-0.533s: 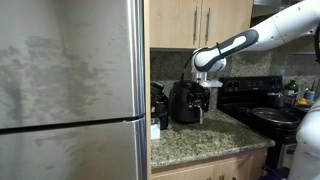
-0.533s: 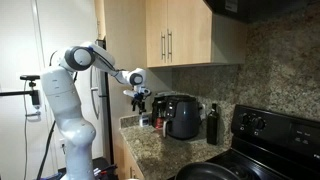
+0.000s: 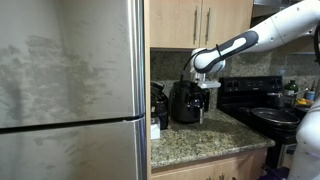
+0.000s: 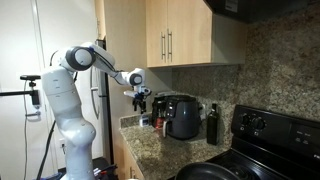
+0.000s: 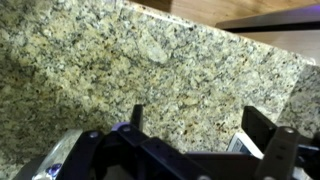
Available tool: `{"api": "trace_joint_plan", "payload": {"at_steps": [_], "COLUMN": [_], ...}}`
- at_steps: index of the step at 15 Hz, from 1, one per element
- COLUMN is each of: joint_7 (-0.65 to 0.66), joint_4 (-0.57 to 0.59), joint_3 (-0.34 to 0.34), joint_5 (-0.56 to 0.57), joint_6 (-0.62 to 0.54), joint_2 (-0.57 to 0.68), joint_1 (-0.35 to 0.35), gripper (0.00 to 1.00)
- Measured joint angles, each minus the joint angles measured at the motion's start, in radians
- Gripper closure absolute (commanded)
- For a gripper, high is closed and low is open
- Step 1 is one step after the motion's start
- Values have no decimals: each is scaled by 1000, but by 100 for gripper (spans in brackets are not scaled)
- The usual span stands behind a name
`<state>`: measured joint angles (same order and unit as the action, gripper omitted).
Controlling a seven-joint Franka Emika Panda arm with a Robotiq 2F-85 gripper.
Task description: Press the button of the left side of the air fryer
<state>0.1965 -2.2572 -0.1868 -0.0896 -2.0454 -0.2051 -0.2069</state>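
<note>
The air fryer (image 3: 186, 101) is a glossy black barrel-shaped appliance on the granite counter, below the wood cabinets; it also shows in an exterior view (image 4: 182, 116). My gripper (image 3: 203, 93) hangs from the white arm just above and in front of the fryer's top, seen from the other side too (image 4: 141, 99), where it hovers beside the fryer. In the wrist view the gripper (image 5: 197, 128) is open and empty, its two dark fingers (image 5: 264, 130) spread over speckled granite. The fryer's handle and its button show in the wrist view.
A smaller dark cluttered appliance (image 3: 158, 104) stands beside the fryer. A dark bottle (image 4: 211, 124) stands near the black stove (image 4: 262, 140). A large steel refrigerator (image 3: 70, 90) fills one side. Cabinets (image 4: 180, 35) hang overhead.
</note>
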Motion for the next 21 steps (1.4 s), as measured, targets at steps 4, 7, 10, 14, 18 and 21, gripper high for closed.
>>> {"api": "trace_joint_plan", "payload": {"at_steps": [4, 7, 10, 14, 18, 21], "joint_7": [164, 355, 433, 498, 629, 717], "joint_4": [-26, -54, -66, -66, -66, -66], "joint_3": [-17, -36, -51, -52, -69, -81], "joint_5": [78, 177, 207, 243, 364, 420], "joint_6": [-241, -368, -397, -433, -465, -444], "joint_2": [2, 2, 2, 0, -3, -4], "joint_1": [3, 22, 36, 39, 66, 82], "gripper": [0, 0, 0, 0, 0, 0]}}
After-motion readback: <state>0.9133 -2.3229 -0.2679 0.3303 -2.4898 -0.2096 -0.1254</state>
